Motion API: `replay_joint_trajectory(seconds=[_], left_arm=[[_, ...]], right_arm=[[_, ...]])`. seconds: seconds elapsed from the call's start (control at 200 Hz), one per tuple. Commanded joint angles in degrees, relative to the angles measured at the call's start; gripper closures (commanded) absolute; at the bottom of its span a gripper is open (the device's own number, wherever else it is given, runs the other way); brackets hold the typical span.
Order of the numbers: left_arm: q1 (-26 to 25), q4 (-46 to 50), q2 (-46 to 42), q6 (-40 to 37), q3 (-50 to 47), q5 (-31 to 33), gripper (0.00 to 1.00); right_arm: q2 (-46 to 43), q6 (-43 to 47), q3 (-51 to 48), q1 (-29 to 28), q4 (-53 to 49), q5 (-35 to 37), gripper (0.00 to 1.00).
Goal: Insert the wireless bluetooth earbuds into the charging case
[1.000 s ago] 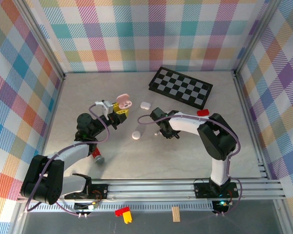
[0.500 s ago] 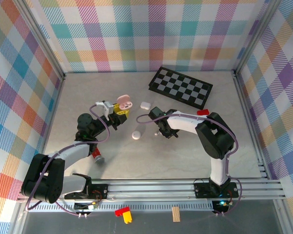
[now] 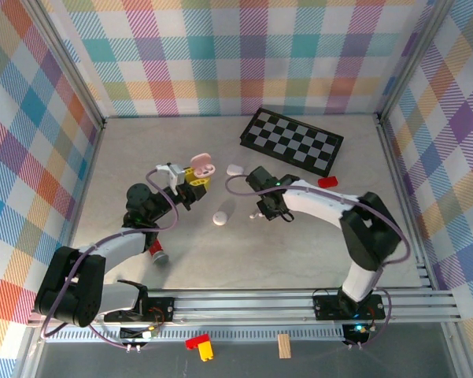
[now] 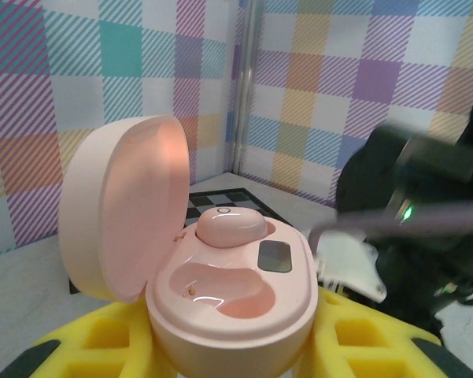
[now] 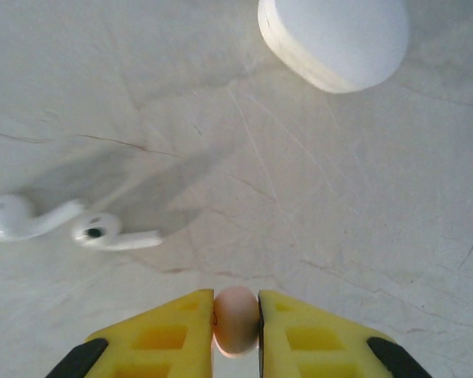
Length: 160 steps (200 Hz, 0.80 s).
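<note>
Pink bud (image 5: 236, 321) is pinched between the right gripper's (image 3: 268, 210) yellow fingers (image 5: 169, 335). The jaws are closed on it, just above the table (image 3: 299, 252) near its middle. Pink case (image 4: 232, 295) is clamped in the left gripper (image 3: 190, 181), lid open and tipped back. It's held off the table left of centre, toward the far edge. Seated bud (image 4: 230, 227) is already in the case's far slot; the near slot is empty.

My read: this case is half done. The second bud is picked but not yet carried over or seated. Left to do: bring the right gripper across, line the bud up with the empty slot, and press it in.

Two white buds (image 5: 114, 235) lie loose on the table beside the right gripper, close together; can't tell if they touch. A white case (image 5: 334, 39) lies near them and looks shut. That pair is not in any case, so I'd count it as work remaining.
</note>
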<state>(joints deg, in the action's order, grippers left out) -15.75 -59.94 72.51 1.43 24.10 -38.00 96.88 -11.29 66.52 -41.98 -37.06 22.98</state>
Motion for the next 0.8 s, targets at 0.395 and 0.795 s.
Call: replay_joint_trajectory(seconds=[0.395, 0.795], left_arm=[[-11.29, 0.88, 3.11, -8.42, 3.93, 12.92, 0.69], [-19.13, -0.69, 7.63, -13.18, 6.79, 18.48, 0.69]], right_arm=[[-24.01, -12.98, -1.73, 5.51, 7.76, -34.95, 0.81], [-26.95, -17.72, 0.76, 7.96, 16.62, -49.36, 0.8]])
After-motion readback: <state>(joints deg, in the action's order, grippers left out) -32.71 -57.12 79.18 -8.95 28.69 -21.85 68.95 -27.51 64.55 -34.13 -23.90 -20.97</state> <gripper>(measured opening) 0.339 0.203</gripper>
